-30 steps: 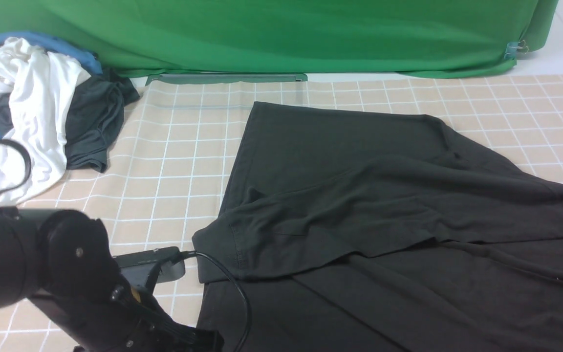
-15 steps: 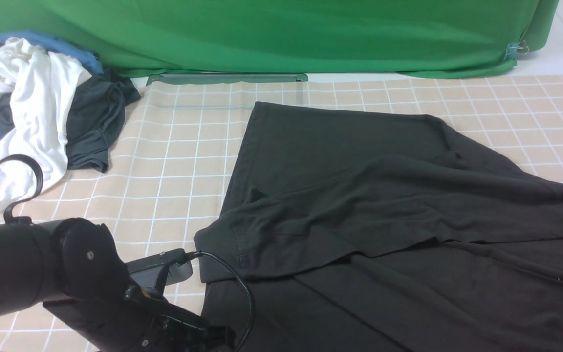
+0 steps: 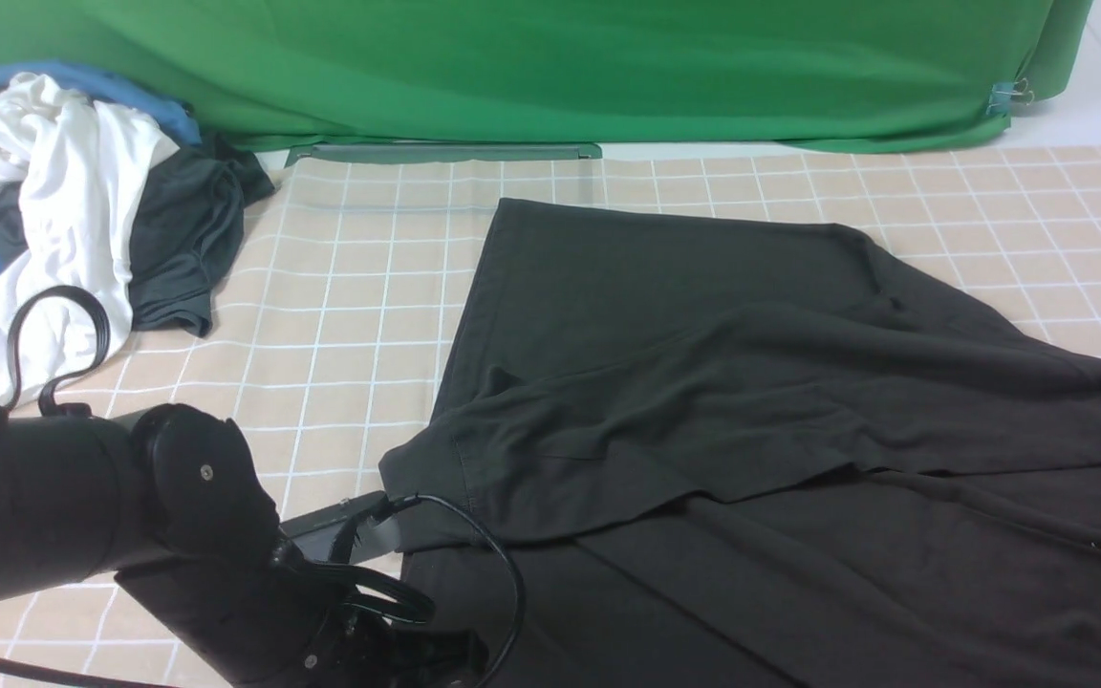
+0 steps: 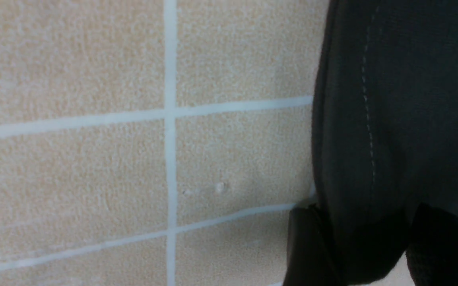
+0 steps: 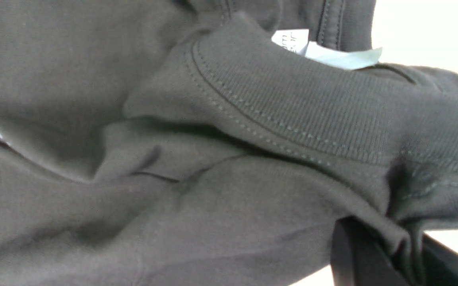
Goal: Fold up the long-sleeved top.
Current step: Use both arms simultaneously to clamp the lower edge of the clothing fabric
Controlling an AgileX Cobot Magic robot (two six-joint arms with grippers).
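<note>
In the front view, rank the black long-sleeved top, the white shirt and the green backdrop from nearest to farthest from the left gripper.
Measured from the left gripper:
1. The long-sleeved top, near left, its stitched edge between the jaws.
2. The white shirt, off to the far left.
3. The green backdrop, hanging along the back.

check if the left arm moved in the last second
Yes. In the front view the left arm has shifted right across the checked cloth, toward the near left edge of the long-sleeved top, which stayed put.
</note>
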